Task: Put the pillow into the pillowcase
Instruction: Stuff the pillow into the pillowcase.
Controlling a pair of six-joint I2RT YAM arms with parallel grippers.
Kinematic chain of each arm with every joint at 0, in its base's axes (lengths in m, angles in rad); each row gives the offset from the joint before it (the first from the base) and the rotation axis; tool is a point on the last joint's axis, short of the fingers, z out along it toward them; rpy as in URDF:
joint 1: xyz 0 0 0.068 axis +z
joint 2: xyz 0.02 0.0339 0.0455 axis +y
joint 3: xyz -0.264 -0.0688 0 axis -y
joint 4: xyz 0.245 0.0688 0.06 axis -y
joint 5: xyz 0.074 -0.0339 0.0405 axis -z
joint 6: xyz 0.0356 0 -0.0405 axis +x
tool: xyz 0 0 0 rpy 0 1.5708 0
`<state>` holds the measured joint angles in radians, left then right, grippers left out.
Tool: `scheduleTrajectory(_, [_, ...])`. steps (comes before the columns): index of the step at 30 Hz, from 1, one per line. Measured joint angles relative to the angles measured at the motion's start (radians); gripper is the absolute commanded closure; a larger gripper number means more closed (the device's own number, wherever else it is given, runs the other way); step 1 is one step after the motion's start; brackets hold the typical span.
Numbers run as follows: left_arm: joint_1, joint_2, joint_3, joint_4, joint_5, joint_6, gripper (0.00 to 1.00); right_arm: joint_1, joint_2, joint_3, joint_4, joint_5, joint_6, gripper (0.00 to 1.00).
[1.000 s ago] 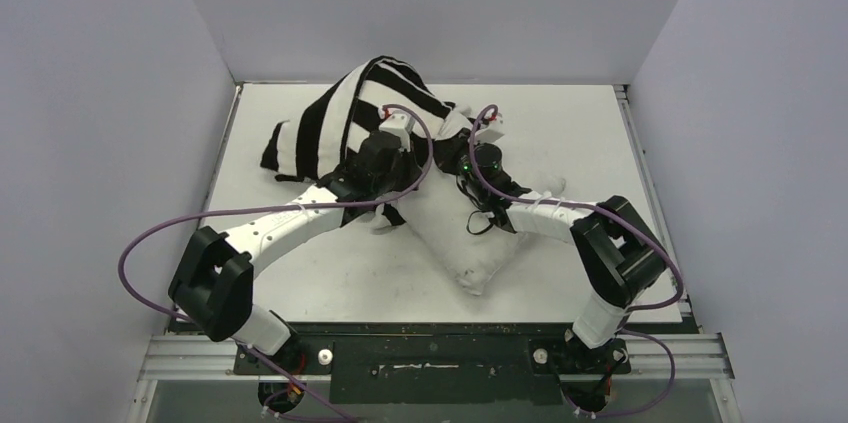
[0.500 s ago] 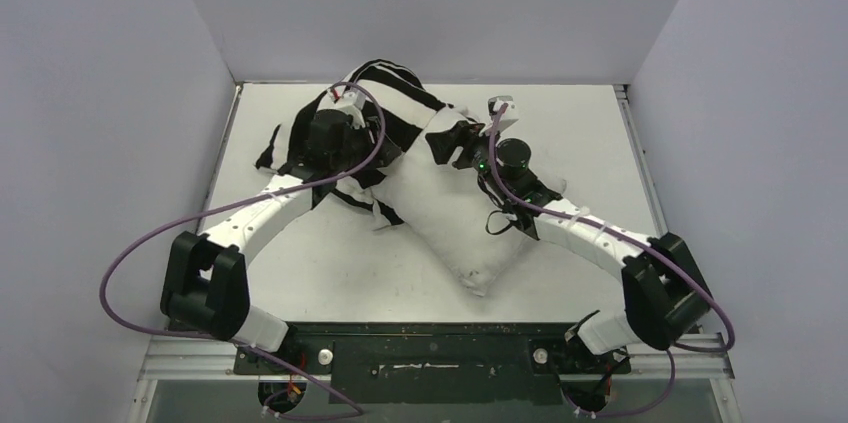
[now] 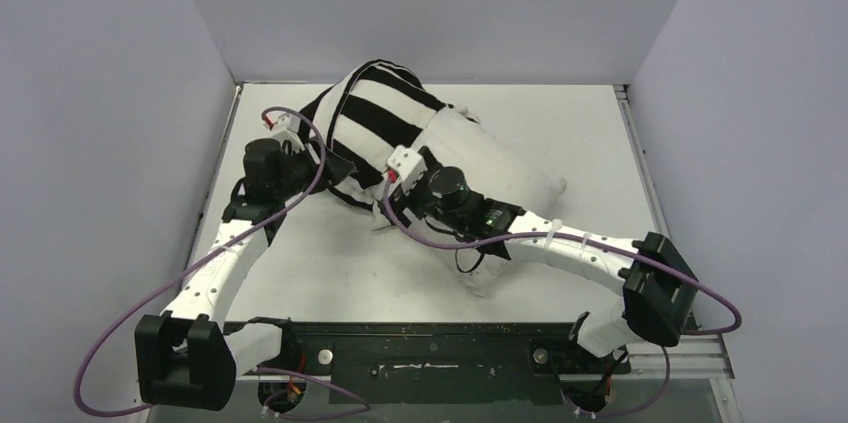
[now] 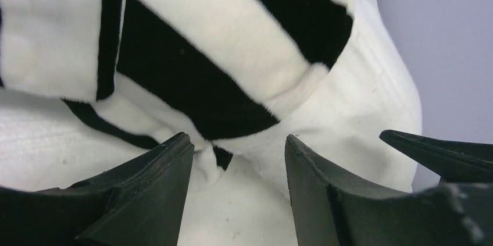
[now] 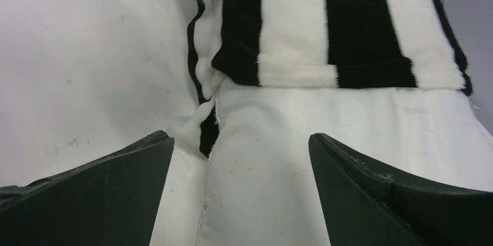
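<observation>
Jaws apart on both, empty — left arm point(image 3: 225, 263) stretched toward the pillowcase point(image 3: 385, 108), right arm point(image 3: 570, 248) across the pillow point(image 3: 500, 168)

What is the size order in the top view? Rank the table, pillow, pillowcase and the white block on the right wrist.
1. table, largest.
2-3. pillowcase and the showing part of the pillow look alike; the right arm hides some of the pillow, so I won't rank them.
4. white block, smallest.
</observation>
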<state>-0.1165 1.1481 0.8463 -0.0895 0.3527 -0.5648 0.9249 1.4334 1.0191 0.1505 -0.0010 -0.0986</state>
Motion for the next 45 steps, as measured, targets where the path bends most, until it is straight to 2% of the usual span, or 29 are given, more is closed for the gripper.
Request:
scheduleTrajectory(5, [0.000, -0.029, -0.175, 0.058, 0.051, -0.079, 0.53, 0.094, 0.121, 0.040, -0.079, 0.108, -0.164, 0.08])
scheduleTrajectory(9, [-0.004, -0.024, -0.299, 0.156, 0.079, -0.163, 0.55, 0.097, 0.221, 0.048, -0.085, 0.195, -0.218, 0.08])
scheduleTrajectory(13, [-0.041, 0.014, -0.379, 0.275, 0.069, -0.218, 0.56, 0.093, 0.312, 0.051, -0.039, 0.243, -0.254, 0.29])
scheduleTrajectory(15, [-0.082, 0.046, -0.402, 0.339, 0.035, -0.233, 0.57, 0.083, 0.346, 0.063, -0.019, 0.241, -0.257, 0.49])
scheduleTrajectory(18, [-0.160, 0.090, -0.407, 0.408, -0.060, -0.229, 0.59, 0.061, 0.359, 0.066, 0.019, 0.227, -0.247, 0.66])
scheduleTrajectory(22, [-0.211, 0.177, -0.397, 0.485, -0.180, -0.195, 0.61, 0.040, 0.359, 0.063, 0.065, 0.203, -0.206, 0.76])
scheduleTrajectory(26, [-0.211, 0.285, -0.371, 0.522, -0.266, -0.174, 0.55, 0.023, 0.359, 0.050, 0.105, 0.171, -0.167, 0.79])
scheduleTrajectory(29, [-0.214, 0.336, -0.360, 0.552, -0.300, -0.165, 0.55, 0.015, 0.359, 0.048, 0.117, 0.153, -0.142, 0.80])
scheduleTrajectory(30, [-0.215, 0.350, -0.357, 0.567, -0.306, -0.163, 0.63, 0.012, 0.359, 0.048, 0.122, 0.148, -0.135, 0.81])
scheduleTrajectory(32, [-0.216, 0.373, -0.352, 0.608, -0.313, -0.161, 1.00, 0.008, 0.359, 0.048, 0.132, 0.138, -0.119, 0.87])
scheduleTrajectory(35, [-0.216, 0.394, -0.328, 0.624, -0.300, -0.156, 1.00, -0.005, 0.359, 0.048, 0.148, 0.114, -0.076, 1.00])
scheduleTrajectory(40, [-0.279, 0.283, -0.297, 0.477, -0.343, -0.145, 1.00, -0.074, 0.370, 0.036, 0.259, 0.070, 0.093, 1.00])
scheduleTrajectory(45, [-0.397, 0.103, -0.408, 0.449, -0.454, -0.177, 1.00, -0.106, 0.429, 0.051, 0.356, 0.135, 0.235, 1.00])
